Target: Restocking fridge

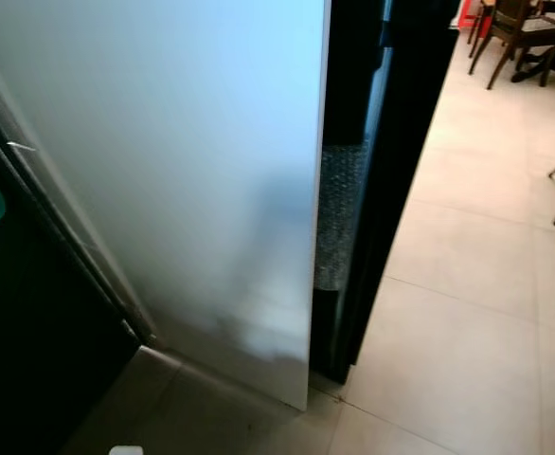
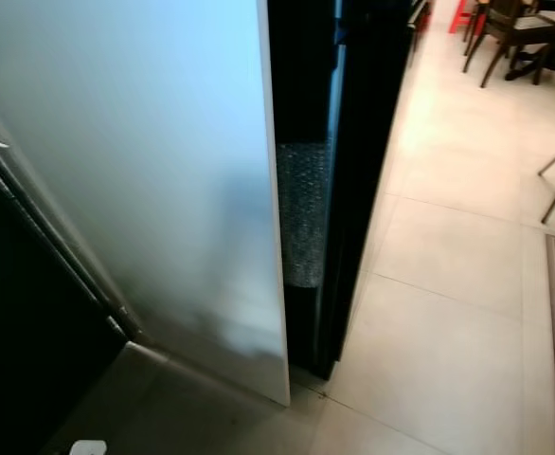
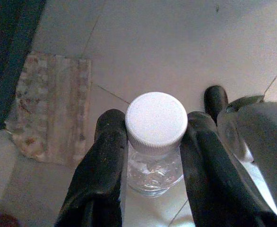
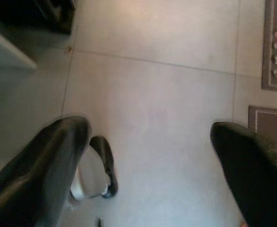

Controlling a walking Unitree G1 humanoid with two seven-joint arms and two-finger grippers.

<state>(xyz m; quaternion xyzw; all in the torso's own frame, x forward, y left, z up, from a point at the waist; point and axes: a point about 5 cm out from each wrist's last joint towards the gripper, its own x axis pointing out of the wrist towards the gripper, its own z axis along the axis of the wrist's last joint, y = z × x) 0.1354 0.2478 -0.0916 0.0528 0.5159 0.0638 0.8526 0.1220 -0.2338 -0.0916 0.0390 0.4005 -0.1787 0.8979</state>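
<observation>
the clear bottle (image 3: pixel 155 165) with a white cap (image 3: pixel 156 122) has clear liquid showing below its neck. it sits between the left gripper (image 3: pixel 152 156) fingers, which are closed against its neck, above the tiled floor (image 3: pixel 176 56). the right gripper (image 4: pixel 150 156) hangs wide apart, holding nothing. ahead stands the white fridge door (image 1: pixel 183 190), swung open.

Bottle (image 3: pixel 155 156): clear plastic, white cap, standing upright between black fingers (image 3: pixel 100 175).
Fridge door (image 1: pixel 183 180): white, standing open.
</observation>
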